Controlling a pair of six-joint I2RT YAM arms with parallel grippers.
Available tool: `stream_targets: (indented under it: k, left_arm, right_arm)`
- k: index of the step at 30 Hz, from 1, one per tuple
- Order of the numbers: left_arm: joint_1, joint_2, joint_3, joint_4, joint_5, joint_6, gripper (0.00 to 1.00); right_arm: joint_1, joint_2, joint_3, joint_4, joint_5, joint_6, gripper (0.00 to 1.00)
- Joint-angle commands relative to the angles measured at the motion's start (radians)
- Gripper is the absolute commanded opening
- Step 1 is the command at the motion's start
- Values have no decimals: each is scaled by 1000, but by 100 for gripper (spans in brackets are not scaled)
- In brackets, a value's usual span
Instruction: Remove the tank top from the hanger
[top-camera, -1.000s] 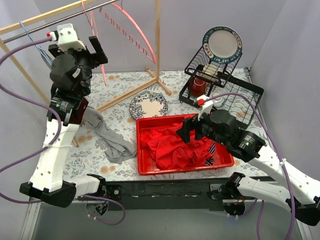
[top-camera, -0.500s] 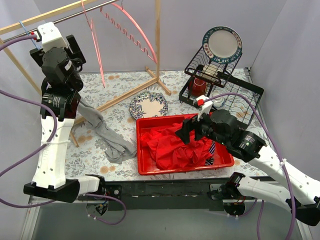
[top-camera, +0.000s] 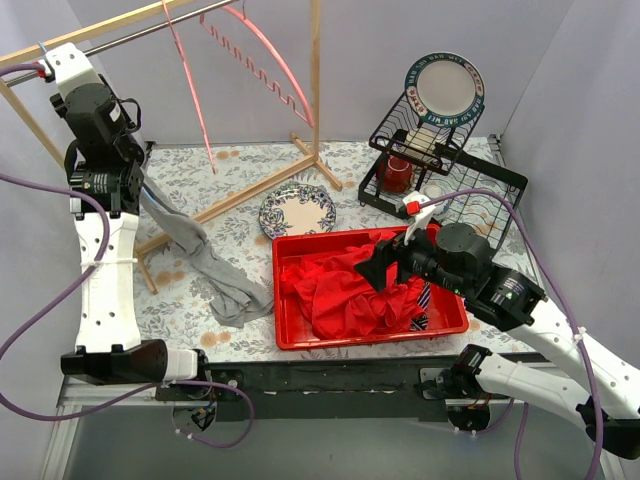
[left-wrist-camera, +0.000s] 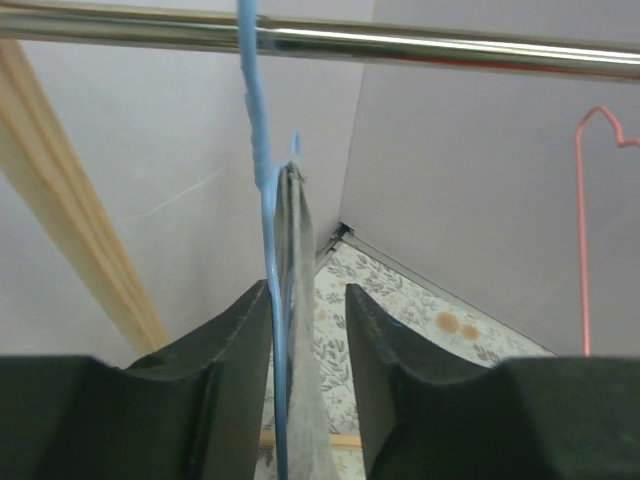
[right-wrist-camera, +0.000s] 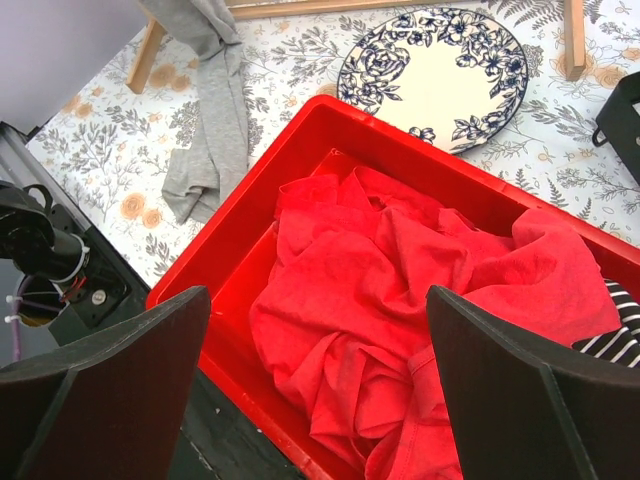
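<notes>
The grey tank top (top-camera: 215, 275) lies heaped on the table, and one strap (left-wrist-camera: 293, 230) rises to the blue hanger (left-wrist-camera: 255, 150). The hanger hooks over the metal rod (left-wrist-camera: 450, 48). My left gripper (left-wrist-camera: 306, 290) is raised at the rod's left end (top-camera: 128, 118). Its jaws stand narrowly apart around the hanger wire and the strap. The left finger touches the wire, and a gap shows beside the right finger. My right gripper (right-wrist-camera: 318, 295) hangs wide open over the red cloth (right-wrist-camera: 400, 300), holding nothing (top-camera: 385, 268).
The red cloth fills a red bin (top-camera: 283, 300), with a striped piece (top-camera: 423, 300) at its right. A flowered plate (top-camera: 297, 210) lies behind the bin. A black dish rack (top-camera: 440, 170) stands at the back right. Pink hangers (top-camera: 195, 90) hang on the wooden-framed rail (top-camera: 316, 80).
My left arm swung left and slightly down to the rod's end, and its jaws narrowed around the blue hanger and strap. The right arm shifted only slightly.
</notes>
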Motion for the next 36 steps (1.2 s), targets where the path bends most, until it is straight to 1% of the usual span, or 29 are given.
stream_targets:
  k: [1,2,3,6,7,9,10,14,21,29,30,34,36]
  left_arm:
    - [6,15,49,-39,61,-28,30]
    - [6,15,55,-40,60,-27,28]
    - [6,15,63,-40,61,-27,23]
    - [6,18,93,-54,66,-33,16]
    - [6,18,101,-57,72,-33,10]
    - [6,20,115,-72,78,-34,4]
    - [6,20,120,-76,83,-37,0]
    - [6,4,124,-63,117,-40,0]
    - [6,4,199,-94,153,-80,0]
    - [6,-34,204,-132,238,-119,0]
    - [6,-46,201,-137,245,-120,0]
    - [6,-77,190,-148,287,-120,0]
    - [6,-86,184,-142,336,-120,0]
  right_arm:
    - [-1,-20,25,6,-5,-16,97]
    - [-1,-25,28,5,-6,-19,97]
    - [1,-28,31,5,-6,-21,97]
    - [-1,-34,42,5,-11,-25,97]
    - [-1,-34,47,5,-13,-24,97]
    - [-1,-35,50,5,-16,-24,97]
    - [-1,-37,50,5,-16,-25,97]
    - [-1,-43,50,5,-25,-19,96]
    - [-1,-45,59,25,-42,-13,96]
    - [-1,3,96,52,-52,-5,96]
    - [-1,6,97,62,-80,-2,96]
    - [-1,24,99,82,-103,2,96]
    - [-1,38,108,77,-114,1,96]
